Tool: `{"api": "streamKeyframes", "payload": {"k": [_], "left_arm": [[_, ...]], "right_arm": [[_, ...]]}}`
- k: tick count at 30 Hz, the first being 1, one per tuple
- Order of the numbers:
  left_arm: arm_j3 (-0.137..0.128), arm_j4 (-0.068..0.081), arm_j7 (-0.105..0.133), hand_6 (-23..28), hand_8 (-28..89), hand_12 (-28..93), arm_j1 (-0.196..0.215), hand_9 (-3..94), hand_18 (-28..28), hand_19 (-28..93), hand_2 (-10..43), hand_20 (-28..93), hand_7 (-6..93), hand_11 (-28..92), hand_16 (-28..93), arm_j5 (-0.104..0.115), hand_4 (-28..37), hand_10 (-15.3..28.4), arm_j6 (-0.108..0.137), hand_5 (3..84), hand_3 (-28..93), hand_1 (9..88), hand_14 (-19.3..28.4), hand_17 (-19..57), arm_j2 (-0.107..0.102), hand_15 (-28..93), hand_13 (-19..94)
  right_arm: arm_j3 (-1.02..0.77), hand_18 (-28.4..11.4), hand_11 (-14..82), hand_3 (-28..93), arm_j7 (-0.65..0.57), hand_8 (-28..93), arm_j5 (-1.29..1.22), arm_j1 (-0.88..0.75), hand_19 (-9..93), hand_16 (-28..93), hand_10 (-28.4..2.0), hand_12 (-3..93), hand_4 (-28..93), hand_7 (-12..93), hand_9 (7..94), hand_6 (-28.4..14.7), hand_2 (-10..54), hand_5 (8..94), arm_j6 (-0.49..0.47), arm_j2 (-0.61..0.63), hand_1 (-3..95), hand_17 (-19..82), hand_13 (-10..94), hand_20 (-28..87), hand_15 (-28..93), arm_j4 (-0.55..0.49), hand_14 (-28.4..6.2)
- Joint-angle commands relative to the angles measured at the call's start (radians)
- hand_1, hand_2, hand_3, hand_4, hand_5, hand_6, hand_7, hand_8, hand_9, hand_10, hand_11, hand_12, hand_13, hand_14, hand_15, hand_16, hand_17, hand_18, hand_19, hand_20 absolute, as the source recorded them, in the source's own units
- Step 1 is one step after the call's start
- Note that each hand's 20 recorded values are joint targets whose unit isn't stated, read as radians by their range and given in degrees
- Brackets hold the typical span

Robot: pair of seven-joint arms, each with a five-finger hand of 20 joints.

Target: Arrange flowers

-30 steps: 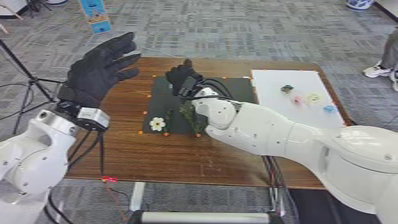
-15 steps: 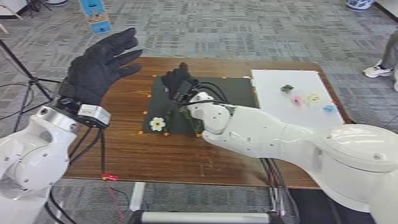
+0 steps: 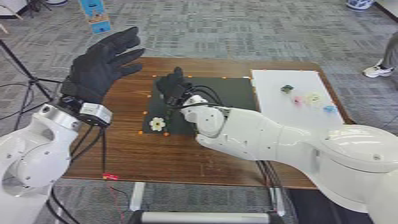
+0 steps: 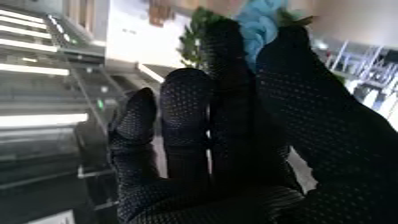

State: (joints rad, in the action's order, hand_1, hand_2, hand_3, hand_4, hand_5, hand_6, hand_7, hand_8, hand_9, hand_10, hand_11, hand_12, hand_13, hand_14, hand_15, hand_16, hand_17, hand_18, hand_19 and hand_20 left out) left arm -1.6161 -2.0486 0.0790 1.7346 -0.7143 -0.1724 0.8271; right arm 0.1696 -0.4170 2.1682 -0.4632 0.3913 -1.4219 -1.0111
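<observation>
Over the left part of the black board (image 3: 233, 95) is my right hand (image 3: 173, 86), with the forearm covering part of the board. In the right wrist view, a light blue flower (image 4: 258, 24) with green leaves (image 4: 192, 41) is pinched between thumb and forefinger of the right hand (image 4: 200, 192); its stem is hidden. A white flower (image 3: 157, 124) lies at the board's near left corner. My left hand (image 3: 99, 66) is raised beyond the table's left edge, fingers relaxed and holding nothing.
On the white board (image 3: 289, 127) at the right lie a dark green piece (image 3: 287, 88), a pink flower (image 3: 298, 100), a pale yellow flower (image 3: 314, 98) and a blue flower (image 3: 330, 108). The brown table (image 3: 169, 162) extends in front. A black tripod stands at far left.
My right hand has moved left and a little nearer over the black board, its forearm shifting left across the green stems seen earlier. The left hand has barely moved.
</observation>
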Motion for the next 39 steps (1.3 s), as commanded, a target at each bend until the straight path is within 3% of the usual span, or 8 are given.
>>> {"api": "streamKeyframes", "payload": {"k": [1, 8, 20, 22, 29, 39], "left_arm": [[-0.010, -0.001, -0.002, 2.6, -9, 15, 0.001, 19.9, 22.4, 39, -7.3, 7, 17.2, 16, 4, 0.001, -28.3, 9.9, -0.006, 24.2, 67, 20.7, 12.9, -13.0, 0.001, 15, 18], [-0.007, 0.002, -0.003, 2.6, -9, 15, -0.005, 19.9, 22.5, 39, -7.2, 7, 17.2, 16, 4, 0.000, -28.3, 9.9, -0.004, 24.2, 67, 20.8, 12.9, -13.0, 0.001, 15, 18], [-0.019, -0.006, -0.001, 2.6, -9, 15, 0.011, 19.9, 22.4, 39, -7.1, 7, 17.1, 16, 4, 0.000, -28.3, 10.0, 0.003, 24.2, 67, 20.8, 12.8, -13.0, 0.002, 15, 18], [-0.019, -0.010, -0.007, 2.6, -9, 15, 0.013, 19.9, 22.4, 39, -7.0, 7, 17.2, 16, 4, 0.000, -28.3, 10.0, 0.012, 24.3, 67, 20.8, 12.8, -13.0, 0.002, 15, 18], [-0.022, -0.007, -0.002, 2.7, -9, 15, 0.015, 20.1, 22.4, 39, -6.9, 7, 17.3, 16, 4, -0.001, -28.3, 10.0, 0.002, 24.4, 67, 20.7, 12.8, -12.9, 0.004, 15, 18], [-0.030, -0.011, -0.004, 2.7, -9, 15, 0.026, 20.1, 22.5, 39, -6.8, 7, 17.4, 16, 4, 0.001, -28.3, 10.1, 0.008, 24.6, 67, 20.6, 12.9, -13.0, 0.008, 15, 18]], "right_arm": [[-0.026, -18.6, 21.1, 78, -0.017, -5, 0.045, 0.005, 78, 42, -5.3, 49.4, -28, 47, 70.4, 4.6, -9.5, 60.4, -0.064, 0.009, 45.6, 23, 54, 57, 73, -0.019, -7.2], [-0.035, -18.5, 22.3, 79, -0.014, -5, 0.051, 0.006, 77, 40, -5.7, 47.6, -28, 46, 68.2, 4.7, -9.5, 59.1, -0.088, 0.011, 45.0, 22, 52, 57, 74, -0.017, -7.6], [-0.042, -18.2, 29.8, 81, -0.019, -5, 0.056, 0.011, 76, 37, -6.6, 40.6, -28, 44, 62.4, 4.8, -9.5, 57.6, -0.129, 0.013, 43.1, 20, 49, 57, 74, -0.028, -7.7], [-0.041, -18.4, 31.6, 81, -0.032, -5, 0.058, 0.014, 76, 35, -6.8, 38.5, -28, 43, 61.7, 4.8, -9.5, 57.4, -0.143, 0.013, 42.7, 20, 50, 57, 75, -0.029, -8.0], [-0.046, -18.6, 38.5, 78, -0.024, -6, 0.049, 0.015, 76, 32, -8.0, 31.2, -28, 40, 59.0, 5.0, -9.5, 57.0, -0.145, 0.017, 41.1, 20, 50, 57, 77, -0.036, -8.6], [-0.081, -18.5, 40.5, 72, -0.010, -11, 0.054, 0.022, 76, 32, -8.4, 27.6, -28, 39, 57.5, 4.8, -9.5, 56.5, -0.142, 0.047, 43.6, 19, 49, 57, 77, -0.107, -8.8]]}}
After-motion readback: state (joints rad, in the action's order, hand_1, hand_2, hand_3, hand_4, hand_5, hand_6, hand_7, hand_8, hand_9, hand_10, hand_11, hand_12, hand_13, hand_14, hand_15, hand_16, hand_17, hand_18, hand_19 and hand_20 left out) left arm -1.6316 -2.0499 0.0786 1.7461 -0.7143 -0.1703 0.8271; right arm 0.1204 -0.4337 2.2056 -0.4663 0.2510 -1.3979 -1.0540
